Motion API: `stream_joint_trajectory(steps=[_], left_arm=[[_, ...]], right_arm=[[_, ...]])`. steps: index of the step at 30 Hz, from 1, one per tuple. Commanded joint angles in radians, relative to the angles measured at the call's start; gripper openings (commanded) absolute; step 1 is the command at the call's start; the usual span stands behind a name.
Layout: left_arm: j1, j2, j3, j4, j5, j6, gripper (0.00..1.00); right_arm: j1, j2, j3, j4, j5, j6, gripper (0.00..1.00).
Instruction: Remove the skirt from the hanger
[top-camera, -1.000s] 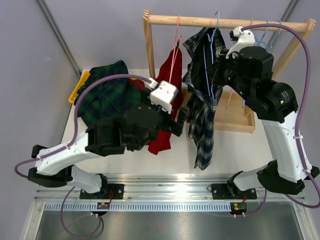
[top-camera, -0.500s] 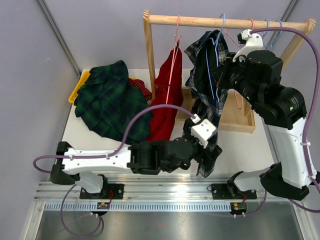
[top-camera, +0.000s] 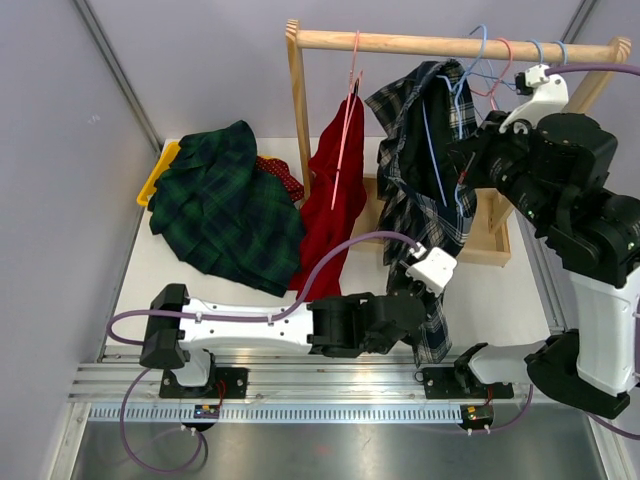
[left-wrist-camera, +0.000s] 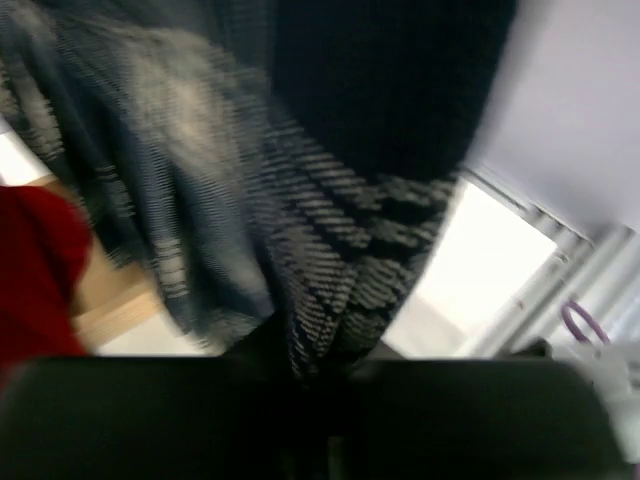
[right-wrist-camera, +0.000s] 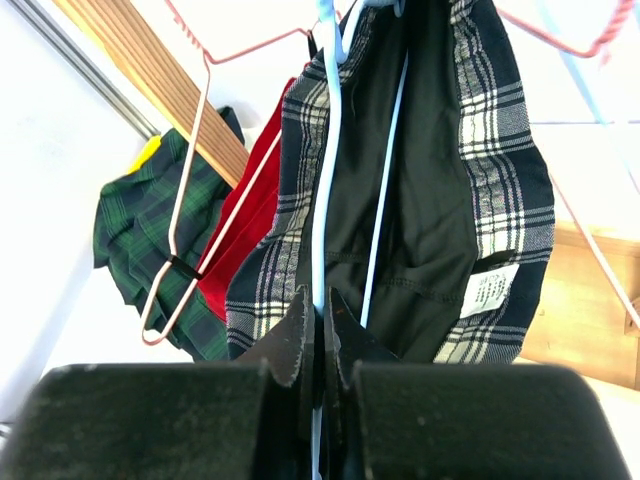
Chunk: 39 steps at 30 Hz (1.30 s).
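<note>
A navy and white plaid skirt (top-camera: 415, 170) hangs on a light blue wire hanger (top-camera: 438, 160) from the wooden rack's rail (top-camera: 400, 43). My right gripper (top-camera: 466, 166) is shut on the hanger's wire (right-wrist-camera: 322, 200), with the skirt's dark lining (right-wrist-camera: 430, 200) just behind the gripper (right-wrist-camera: 321, 315). My left gripper (top-camera: 425, 318) reaches in low from the left, under the rack. In the blurred left wrist view the skirt's hem (left-wrist-camera: 330, 230) gathers into folds that run down between the jaws of my left gripper (left-wrist-camera: 318, 385), which look shut on it.
A red skirt (top-camera: 335, 190) hangs on a pink hanger left of the plaid one. A pile of green plaid garments (top-camera: 225, 205) and a yellow tray (top-camera: 158, 172) lie at the table's left. Empty pink and blue hangers (top-camera: 503, 62) hang at the rail's right end.
My left gripper has moved from in front of the red skirt down and to the right, under the plaid skirt, and closed on its hem. My right gripper has carried the hanger rightwards along the rail.
</note>
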Motion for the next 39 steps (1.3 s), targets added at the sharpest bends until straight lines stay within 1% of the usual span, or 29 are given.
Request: stream_joint_trajectory(steps=[1, 4, 7, 8, 10, 11, 12, 13, 14, 15, 16, 17, 19, 20, 21, 25, 26, 27, 28, 30, 31, 32, 33, 34, 35, 38, 39], left_arm=[[-0.001, -0.042, 0.035, 0.114, -0.164, 0.034, 0.00], [-0.036, -0.074, 0.013, 0.113, -0.173, 0.046, 0.00], [-0.122, -0.085, -0.014, 0.094, -0.251, 0.069, 0.00], [-0.175, -0.086, -0.037, 0.087, -0.296, 0.064, 0.00], [-0.232, -0.076, -0.063, 0.053, -0.358, 0.048, 0.00], [-0.282, -0.070, -0.073, 0.018, -0.410, -0.004, 0.00], [-0.306, -0.060, -0.070, -0.025, -0.432, -0.043, 0.00], [-0.327, -0.050, -0.065, -0.123, -0.453, -0.084, 0.00], [-0.364, -0.025, -0.056, -0.186, -0.488, -0.186, 0.00], [-0.378, -0.013, -0.027, -0.256, -0.499, -0.249, 0.00], [-0.387, -0.002, -0.015, -0.401, -0.507, -0.321, 0.00], [-0.396, 0.013, -0.002, -0.465, -0.515, -0.457, 0.00], [-0.398, 0.018, 0.004, -0.569, -0.515, -0.540, 0.00], [-0.398, 0.015, 0.004, -0.582, -0.524, -0.575, 0.00], [-0.398, 0.010, 0.004, -0.588, -0.529, -0.578, 0.00], [-0.334, 0.007, 0.037, -0.573, -0.530, -0.522, 0.00], [-0.285, 0.007, 0.048, -0.567, -0.518, -0.496, 0.00], [-0.260, 0.004, 0.056, -0.558, -0.512, -0.476, 0.00], [-0.211, -0.002, 0.062, -0.524, -0.507, -0.428, 0.00], [-0.157, -0.010, 0.055, -0.434, -0.474, -0.321, 0.00], [-0.127, -0.010, 0.056, -0.347, -0.448, -0.267, 0.00], [-0.072, -0.008, 0.076, -0.319, -0.415, -0.192, 0.00], [-0.045, -0.001, 0.096, -0.291, -0.403, -0.157, 0.00], [-0.024, 0.006, 0.117, -0.265, -0.394, -0.128, 0.00], [0.005, 0.021, 0.137, -0.246, -0.387, -0.067, 0.00], [0.013, 0.032, 0.171, -0.151, -0.366, 0.041, 0.00], [0.009, 0.033, 0.179, -0.153, -0.357, 0.038, 0.00]], right_arm=[[0.006, -0.040, 0.049, 0.105, 0.055, -0.003, 0.00], [0.006, -0.044, 0.030, 0.124, 0.086, -0.018, 0.00], [0.005, -0.038, 0.024, 0.151, 0.124, -0.039, 0.00], [0.005, -0.035, 0.035, 0.158, 0.132, -0.047, 0.00], [0.005, -0.015, 0.055, 0.158, 0.140, -0.055, 0.00], [0.006, -0.012, 0.077, 0.155, 0.140, -0.059, 0.00], [0.006, -0.004, 0.087, 0.157, 0.146, -0.056, 0.00], [0.006, -0.007, 0.091, 0.163, 0.161, -0.056, 0.00], [0.006, -0.009, 0.090, 0.173, 0.169, -0.058, 0.00], [0.006, -0.014, 0.090, 0.180, 0.172, -0.061, 0.00], [0.006, -0.018, 0.090, 0.183, 0.177, -0.061, 0.00], [0.005, -0.018, 0.091, 0.183, 0.178, -0.059, 0.00], [0.005, -0.020, 0.098, 0.175, 0.180, -0.056, 0.00], [0.006, -0.020, 0.096, 0.166, 0.180, -0.047, 0.00], [0.005, -0.024, 0.095, 0.160, 0.178, -0.044, 0.00], [0.006, -0.032, 0.114, 0.099, 0.142, -0.003, 0.00], [0.005, -0.032, 0.119, 0.057, 0.129, 0.013, 0.00], [0.006, -0.044, 0.121, 0.034, 0.118, 0.043, 0.00], [0.006, -0.050, 0.121, 0.013, 0.093, 0.057, 0.00], [0.006, -0.070, 0.119, -0.055, 0.062, 0.103, 0.00], [0.005, -0.076, 0.112, -0.079, 0.027, 0.114, 0.00], [0.006, -0.083, 0.104, -0.122, 0.013, 0.132, 0.00], [0.006, -0.099, 0.093, -0.138, 0.003, 0.142, 0.00], [0.006, -0.112, 0.060, -0.144, 0.009, 0.145, 0.00], [0.006, -0.125, 0.037, -0.124, 0.011, 0.145, 0.00], [0.005, -0.141, 0.021, -0.090, 0.051, 0.114, 0.00], [0.005, -0.118, 0.036, -0.087, 0.066, 0.103, 0.00]])
